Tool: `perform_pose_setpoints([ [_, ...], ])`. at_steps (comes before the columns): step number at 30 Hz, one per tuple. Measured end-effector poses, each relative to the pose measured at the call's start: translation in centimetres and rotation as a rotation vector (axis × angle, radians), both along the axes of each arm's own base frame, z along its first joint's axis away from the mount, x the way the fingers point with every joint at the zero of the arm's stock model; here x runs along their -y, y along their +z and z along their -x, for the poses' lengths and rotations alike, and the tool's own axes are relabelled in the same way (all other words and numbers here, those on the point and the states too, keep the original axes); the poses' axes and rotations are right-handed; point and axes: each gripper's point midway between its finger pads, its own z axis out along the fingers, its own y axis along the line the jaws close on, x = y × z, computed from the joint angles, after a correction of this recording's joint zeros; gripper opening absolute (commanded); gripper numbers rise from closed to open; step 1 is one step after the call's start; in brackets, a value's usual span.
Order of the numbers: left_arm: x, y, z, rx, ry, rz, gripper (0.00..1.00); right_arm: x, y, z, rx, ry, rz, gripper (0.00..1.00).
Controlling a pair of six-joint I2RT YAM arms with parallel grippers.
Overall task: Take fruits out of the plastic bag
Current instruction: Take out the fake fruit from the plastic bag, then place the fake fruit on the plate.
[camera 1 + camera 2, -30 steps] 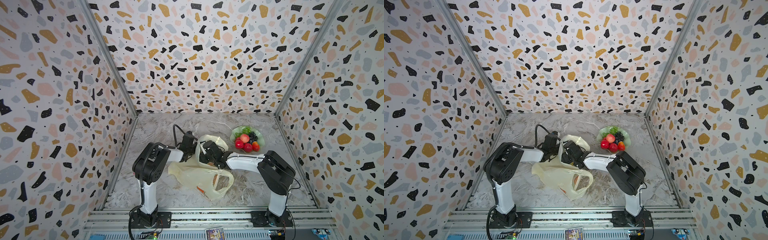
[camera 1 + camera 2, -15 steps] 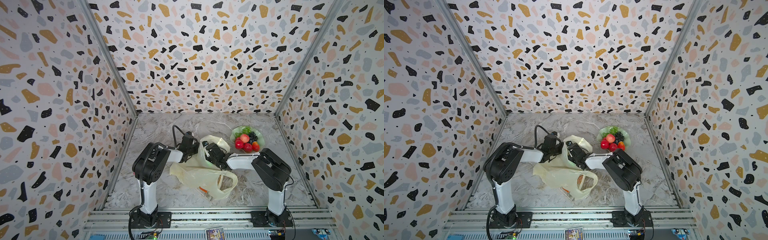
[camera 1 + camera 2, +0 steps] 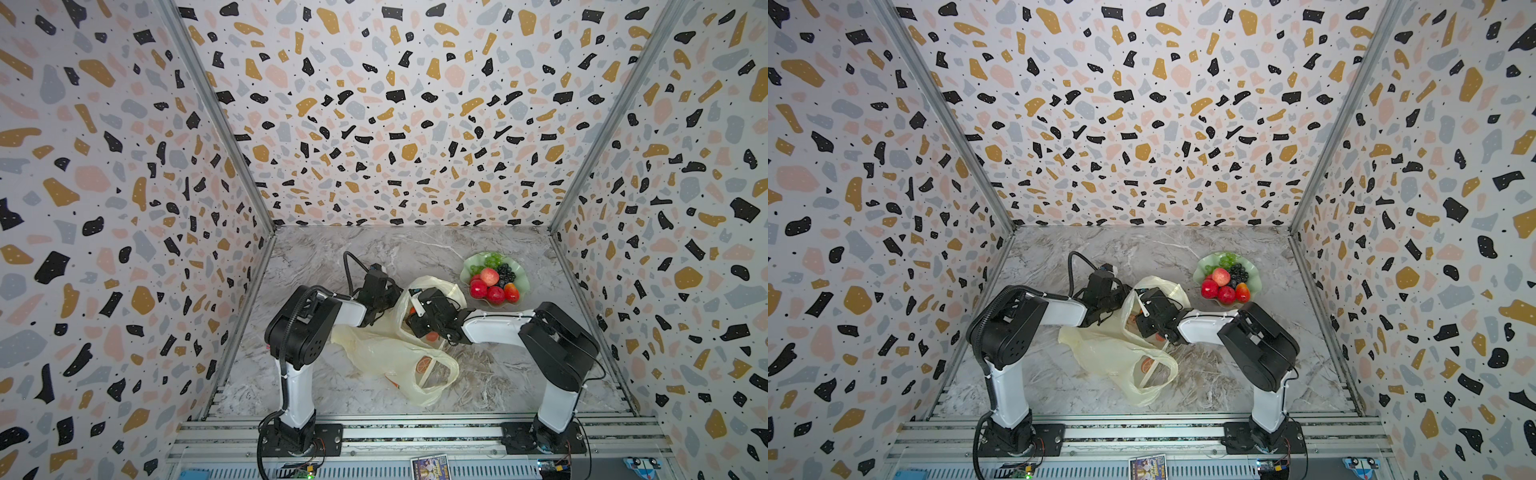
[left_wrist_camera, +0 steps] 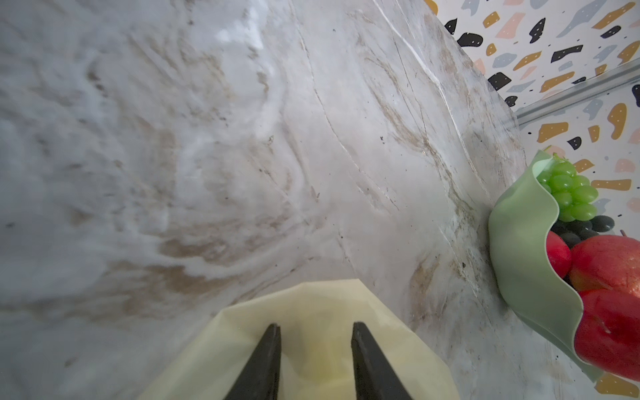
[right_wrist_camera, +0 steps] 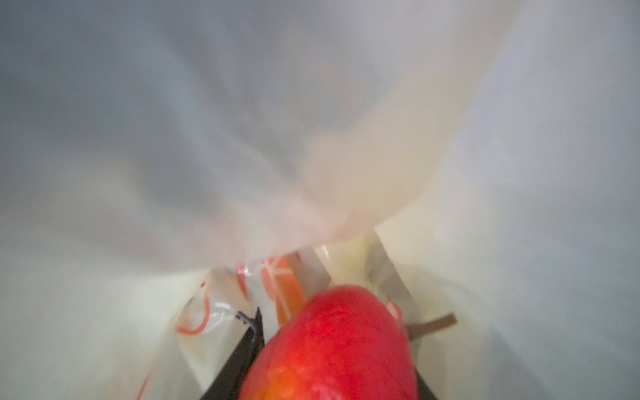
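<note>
**Robot test cell in a laboratory**

A small enclosed booth built for machine trials. Tall wall panels printed with terrazzo flecks (image 3: 395,124) close it at left, far and right, joined by bare aluminium corner posts (image 3: 220,120). The floor is a grey marble-print tabletop (image 3: 415,245). Along the near edge runs a slotted aluminium rail (image 3: 415,432). A black-and-white robot arm (image 3: 299,332) is bolted at its left and a matching second arm (image 3: 557,345) at its right. A loose black cable (image 3: 284,374) and a small circuit board (image 3: 305,471) lie exposed.

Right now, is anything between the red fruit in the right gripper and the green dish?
Yes: the red fruit and right gripper are inside the plastic bag, whose raised rim stands between them and the green dish.
</note>
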Motion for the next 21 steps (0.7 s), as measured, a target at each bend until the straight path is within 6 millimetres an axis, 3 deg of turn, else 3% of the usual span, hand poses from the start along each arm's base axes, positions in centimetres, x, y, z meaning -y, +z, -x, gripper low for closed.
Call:
perform_pose_setpoints([
  [6, -2.2, -0.1, -1.2, 0.014, 0.083, -0.015, 0.36, 1.7, 5.8, 2.4, 0.067, 0.023, -0.137, 0.36],
  [10, -3.2, -0.1, -1.7, 0.02, 0.116, -0.026, 0.36, 2.8, 7.7, 4.3, 0.08, 0.059, -0.215, 0.36],
  [16, -3.5, 0.1, -2.2, 0.01, 0.132, -0.052, 0.37, 4.1, 10.3, 6.6, 0.092, 0.1, -0.3, 0.36],
  [21, -3.6, 0.7, -2.6, -0.006, 0.133, -0.079, 0.42, 5.9, 15.4, 7.6, 0.172, 0.09, -0.386, 0.36],
])
